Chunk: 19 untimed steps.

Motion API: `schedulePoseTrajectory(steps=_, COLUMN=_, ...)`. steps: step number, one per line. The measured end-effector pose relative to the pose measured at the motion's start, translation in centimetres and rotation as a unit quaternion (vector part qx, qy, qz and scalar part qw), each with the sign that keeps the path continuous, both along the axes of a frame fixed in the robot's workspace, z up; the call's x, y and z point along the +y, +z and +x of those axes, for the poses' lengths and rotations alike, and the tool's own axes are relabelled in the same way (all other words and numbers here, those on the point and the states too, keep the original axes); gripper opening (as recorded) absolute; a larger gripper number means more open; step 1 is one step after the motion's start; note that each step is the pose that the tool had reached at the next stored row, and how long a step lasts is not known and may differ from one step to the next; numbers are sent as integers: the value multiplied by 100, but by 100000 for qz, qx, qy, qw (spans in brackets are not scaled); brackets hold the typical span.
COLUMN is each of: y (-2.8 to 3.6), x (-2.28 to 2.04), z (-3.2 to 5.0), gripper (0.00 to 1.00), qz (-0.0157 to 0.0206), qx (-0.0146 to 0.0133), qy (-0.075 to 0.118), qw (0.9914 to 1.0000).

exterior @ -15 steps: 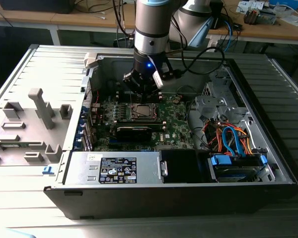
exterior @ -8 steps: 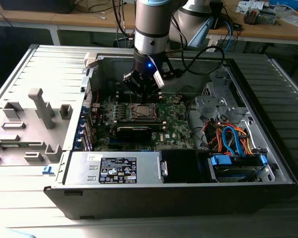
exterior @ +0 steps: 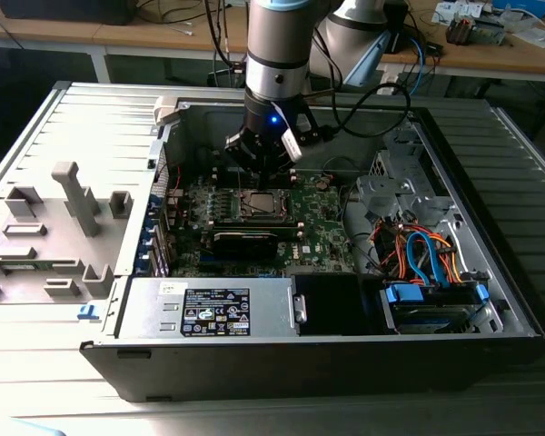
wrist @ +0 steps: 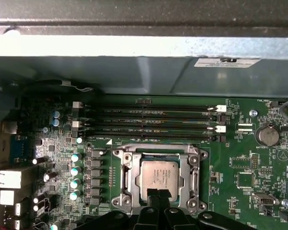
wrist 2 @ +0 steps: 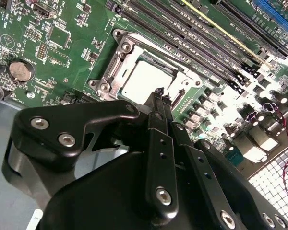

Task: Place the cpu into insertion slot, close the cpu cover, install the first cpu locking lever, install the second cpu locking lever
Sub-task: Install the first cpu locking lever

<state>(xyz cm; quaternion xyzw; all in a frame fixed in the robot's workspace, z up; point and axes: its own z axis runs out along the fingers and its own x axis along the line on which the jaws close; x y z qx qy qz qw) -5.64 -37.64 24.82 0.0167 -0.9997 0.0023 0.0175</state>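
The cpu (wrist: 159, 179), a silvery square chip, lies flat in the insertion slot (wrist: 198, 184) on the green motherboard (exterior: 322, 227); the second wrist view has the cpu (wrist 2: 143, 80) just beyond my fingertips. A dull silver frame, the cpu cover (wrist: 130, 176), lies around the chip. My gripper (wrist: 157, 195) hangs over the socket's edge with its two black fingers (wrist 2: 156, 103) pressed together and nothing between them. In the exterior view the gripper (exterior: 257, 186) hovers just above the cpu (exterior: 262, 205). Whether the tips touch the chip I cannot tell.
Long black memory slots (wrist: 149, 122) run beside the socket, with a coin battery (wrist: 267, 135) and upright capacitors (wrist: 76, 170) nearby. A black memory module (exterior: 245, 241), a power supply (exterior: 213, 311) and coloured cables (exterior: 427, 254) sit inside the case. A grey fixture (exterior: 68, 222) lies outside.
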Motion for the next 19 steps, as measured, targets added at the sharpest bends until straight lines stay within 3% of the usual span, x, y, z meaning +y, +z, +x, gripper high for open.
schedulePoseTrajectory(steps=19, y=53, x=0, z=-1, gripper=11, qz=5, qx=-1, qy=507, qw=99999)
